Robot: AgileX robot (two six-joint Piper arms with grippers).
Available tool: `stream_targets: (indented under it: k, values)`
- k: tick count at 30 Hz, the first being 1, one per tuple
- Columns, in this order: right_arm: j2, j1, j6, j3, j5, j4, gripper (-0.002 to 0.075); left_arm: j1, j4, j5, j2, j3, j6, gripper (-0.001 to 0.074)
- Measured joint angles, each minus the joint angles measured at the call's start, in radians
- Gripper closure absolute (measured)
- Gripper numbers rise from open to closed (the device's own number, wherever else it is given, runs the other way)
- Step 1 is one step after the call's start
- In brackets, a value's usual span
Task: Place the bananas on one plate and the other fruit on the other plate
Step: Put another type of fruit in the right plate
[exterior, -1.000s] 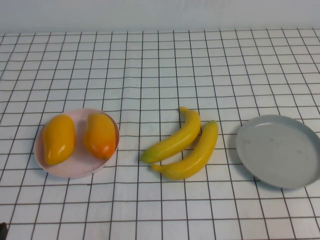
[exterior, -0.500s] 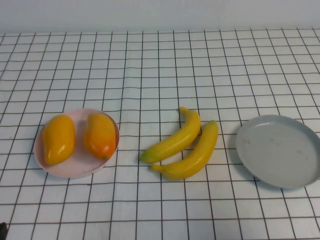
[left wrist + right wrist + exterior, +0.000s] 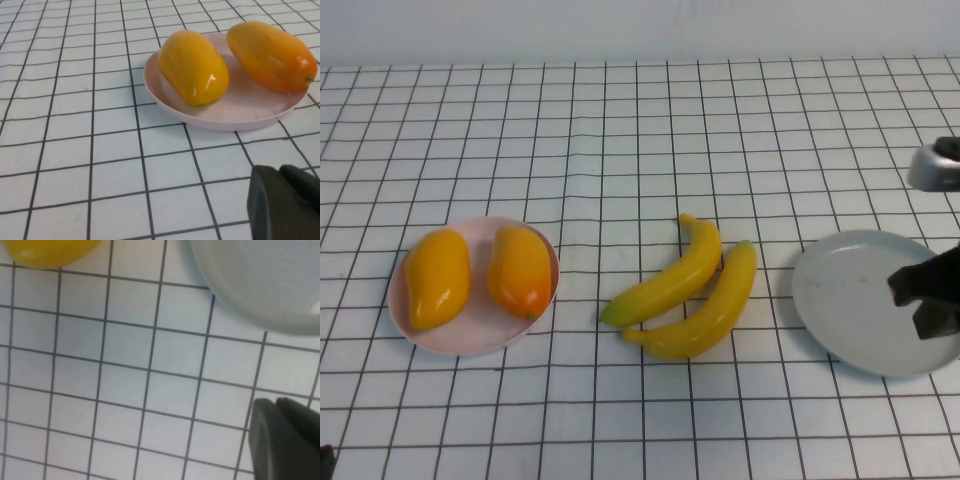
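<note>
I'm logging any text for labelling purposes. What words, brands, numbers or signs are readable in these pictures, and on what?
None: no text shows on the bananas, the mangoes, the pink plate or the grey plate.
The checked cloth carries only grid lines.
The right tool, over the grey plate's right side, and the left tool, near the pink plate, bear no markings.

The right gripper (image 3: 925, 300) enters at the high view's right edge, cut off there, and covers part of the grey plate (image 3: 860, 290); its fingers show dark over the plate. The left gripper (image 3: 285, 202) shows only as a dark corner in its wrist view. A yellow fruit (image 3: 50, 252), perhaps a banana, is cropped.
</note>
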Motion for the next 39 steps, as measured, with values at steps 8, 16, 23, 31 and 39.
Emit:
stream_targets:
  k: [8, 16, 23, 31, 39]
  values:
    - [0.196, 0.112, 0.061, -0.192, 0.071, -0.067, 0.0742, 0.0, 0.0, 0.0, 0.0, 0.0, 0.0, 0.0738]
    - [0.418, 0.208, 0.065, -0.413, 0.09, -0.119, 0.0741, 0.0, 0.0, 0.0, 0.0, 0.0, 0.0, 0.0738]
    - [0.606, 0.25, 0.078, -0.592, 0.093, -0.105, 0.0508, 0.0, 0.0, 0.0, 0.0, 0.0, 0.0, 0.0738]
    - [0.796, 0.25, 0.182, -0.767, 0.093, -0.1, 0.0217, 0.0, 0.0, 0.0, 0.0, 0.0, 0.0, 0.0738]
    - [0.891, 0.25, 0.263, -0.787, 0.093, -0.115, 0.0298, 0.0, 0.0, 0.0, 0.0, 0.0, 0.0, 0.0738]
